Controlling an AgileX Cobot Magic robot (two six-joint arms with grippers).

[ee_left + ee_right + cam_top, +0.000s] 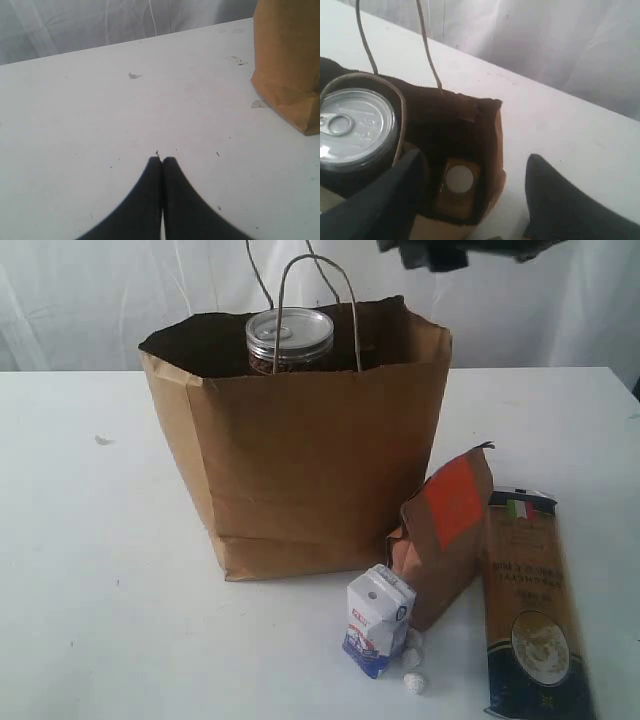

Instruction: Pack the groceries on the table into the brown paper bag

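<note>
The brown paper bag (300,460) stands open on the white table (90,620). Inside it the pull-tab can (289,338) rises to the rim, and the yellow white-capped bottle (458,180) stands deeper in beside the can (355,125). The brown-orange pouch (450,530), the white-blue carton (378,620) and the spaghetti pack (530,610) sit on the table to the right of the bag. My right gripper (475,156) hangs open above the bag's right end, empty. My left gripper (162,159) is shut and empty over bare table, left of the bag (290,60).
Two thin cord handles (315,300) stick up from the bag's mouth around the can. A small white crumpled scrap (413,680) lies by the carton. A white curtain (100,300) backs the table. A small speck (132,76) lies on the tabletop to the left.
</note>
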